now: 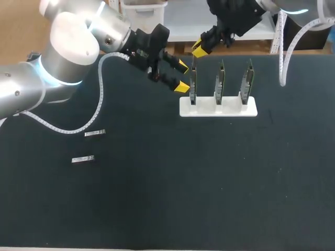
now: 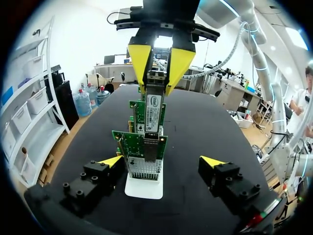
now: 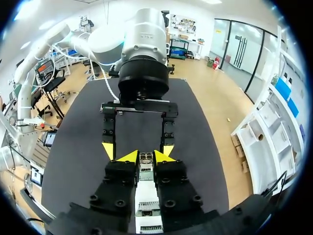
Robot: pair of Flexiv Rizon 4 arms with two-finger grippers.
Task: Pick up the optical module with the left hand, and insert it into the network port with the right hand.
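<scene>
The right gripper (image 2: 159, 61) pinches the module (image 2: 153, 113) by its top end, one yellow-tipped finger on each side. It holds the module over the nearest card (image 2: 128, 142), one of three standing upright in a white stand (image 2: 144, 188) on the dark table (image 1: 209, 183). The left gripper (image 2: 162, 161) sits just beside that card with its fingers spread wide and nothing between them, one on either side of the stand. Two spare modules (image 1: 95, 133) lie flat, well apart from the stand, on the robot's left.

The module's lower end meets the port (image 2: 146, 159), a metal cage on the card. How deep it sits cannot be seen.

The likely risk is a jam. If the module is slightly tilted or off-centre, pushing down could bind it at the cage mouth. That could bend the card in its slot or shift the stand. The pinch is at the very top, so the module could also pivot or slip between the fingers under load. The two grippers are close, so a sideways correction could knock them together.

The module's long axis is upright, in line with the card. Its plug end points down into the port, and its labelled face is turned toward the left gripper.
</scene>
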